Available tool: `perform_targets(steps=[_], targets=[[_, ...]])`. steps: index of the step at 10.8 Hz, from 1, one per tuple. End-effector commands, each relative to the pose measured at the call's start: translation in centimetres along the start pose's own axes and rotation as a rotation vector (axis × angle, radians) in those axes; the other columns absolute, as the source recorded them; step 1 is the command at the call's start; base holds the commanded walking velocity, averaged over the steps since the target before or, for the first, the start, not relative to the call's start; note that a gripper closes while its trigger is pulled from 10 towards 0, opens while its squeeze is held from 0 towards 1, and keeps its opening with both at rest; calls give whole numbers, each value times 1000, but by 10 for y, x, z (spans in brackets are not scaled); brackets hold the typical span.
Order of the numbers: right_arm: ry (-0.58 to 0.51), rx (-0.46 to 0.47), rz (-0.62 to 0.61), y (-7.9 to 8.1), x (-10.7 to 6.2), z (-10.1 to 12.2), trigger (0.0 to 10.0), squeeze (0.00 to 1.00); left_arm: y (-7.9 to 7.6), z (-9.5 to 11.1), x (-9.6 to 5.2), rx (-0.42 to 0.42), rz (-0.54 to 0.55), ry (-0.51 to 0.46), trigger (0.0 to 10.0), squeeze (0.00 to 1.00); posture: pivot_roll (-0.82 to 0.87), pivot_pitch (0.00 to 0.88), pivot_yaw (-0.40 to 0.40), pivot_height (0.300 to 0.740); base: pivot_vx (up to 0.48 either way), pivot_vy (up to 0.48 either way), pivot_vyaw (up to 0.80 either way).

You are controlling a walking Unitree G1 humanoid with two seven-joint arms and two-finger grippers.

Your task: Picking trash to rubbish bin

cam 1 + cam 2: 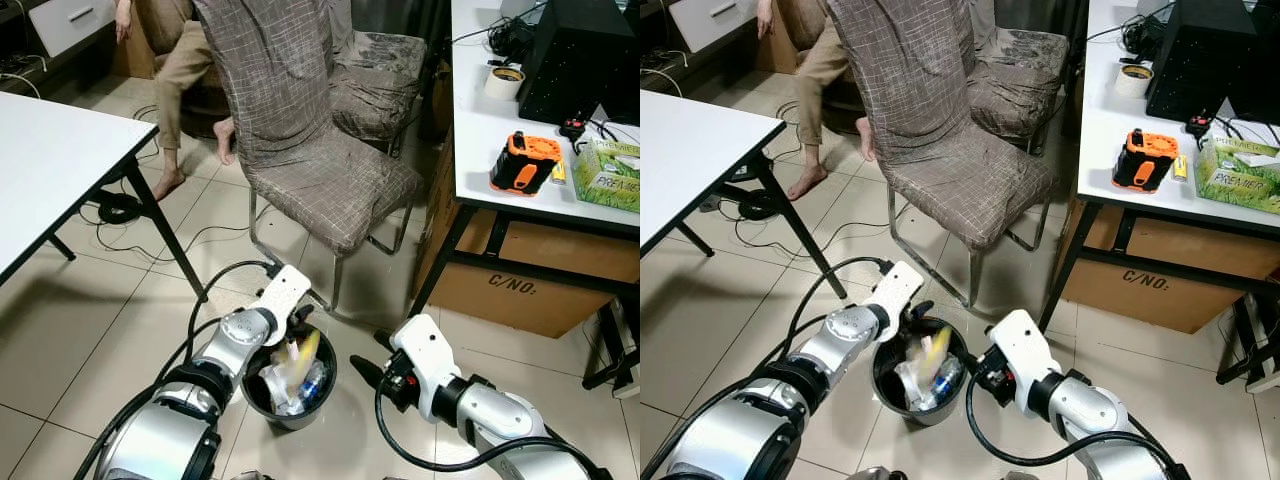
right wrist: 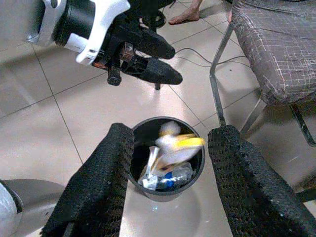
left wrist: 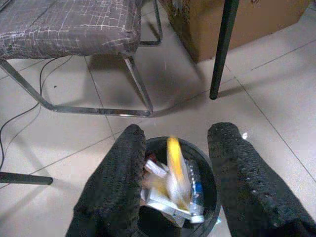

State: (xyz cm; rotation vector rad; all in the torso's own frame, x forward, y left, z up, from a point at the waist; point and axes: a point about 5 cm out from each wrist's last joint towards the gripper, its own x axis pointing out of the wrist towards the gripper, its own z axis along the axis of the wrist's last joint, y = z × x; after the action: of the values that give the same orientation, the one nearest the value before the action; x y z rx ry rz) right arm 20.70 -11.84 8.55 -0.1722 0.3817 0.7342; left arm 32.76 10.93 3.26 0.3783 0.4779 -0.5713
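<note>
Two claws, left claw (image 3: 173,182) released over bin (image 1: 262,397), right claw beside it; chair (image 1: 330,180) just behind.

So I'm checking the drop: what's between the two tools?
The black bin sits on the floor between the left tool and the right tool, holding trash including a yellow piece, in the left eye view.
</note>
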Motion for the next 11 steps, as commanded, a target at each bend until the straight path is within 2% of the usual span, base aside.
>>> perform_targets(steps=[1, 2, 3, 4, 5, 6, 7, 8, 9, 10, 11], targets=[[10, -7, -9, 0, 0, 0, 10000, 0, -1, 3, 1, 6, -14, -9, 10000, 1000, -176, 109, 29, 740, 0, 0, 0], [8, -7, -12, 0, 0, 0, 10000, 0, 1, 4, 1, -2, 2, -14, 10000, 1000, -174, 109, 27, 740, 0, 0, 0], [0, 0, -42, -1, 0, -1, 10000, 0, 5, 8, 0, -119, 27, -75, 10000, 839, -167, 102, 32, 740, 0, 0, 0], [-13, 19, -106, -3, 0, -4, 10000, 0, 10, 7, -4, -255, 62, -140, 10000, 0, -157, 81, 41, 740, 0, 0, 0], [-18, 55, -190, -7, 2, -9, 10000, 0, 12, -3, -12, -267, 103, -193, 10000, 0, -145, 59, 42, 740, 0, 0, 0], [-16, 119, -309, -11, 3, -20, 10000, 0, 9, -21, -29, -210, 155, -234, 10000, 0, -125, 33, 44, 740, 0, 0, 0], [-5, 138, -360, -12, 3, -28, 10000, 0, 0, -29, -41, -230, 140, -271, 10000, 0, -111, 19, 39, 740, 0, 0, 0], [19, 154, -361, -9, 4, -36, 10000, 0, -9, -35, -50, -235, 113, -281, 10000, 0, -100, 12, 37, 740, 0, 0, 0], [45, 179, -370, -6, 5, -46, 10000, 0, -18, -46, -57, -237, 89, -272, 10000, 0, -86, 0, 26, 740, 0, 0, -775], [58, 212, -394, -5, 6, -57, 10000, 0, -24, -58, -62, -273, 102, -260, 10000, 0, -81, 0, 19, 740, 0, 0, -775], [81, 233, -472, -12, 11, -74, 10000, 0, -31, -75, -67, -385, 161, -227, 10000, 0, -80, 0, 17, 740, 0, 0, -775]])
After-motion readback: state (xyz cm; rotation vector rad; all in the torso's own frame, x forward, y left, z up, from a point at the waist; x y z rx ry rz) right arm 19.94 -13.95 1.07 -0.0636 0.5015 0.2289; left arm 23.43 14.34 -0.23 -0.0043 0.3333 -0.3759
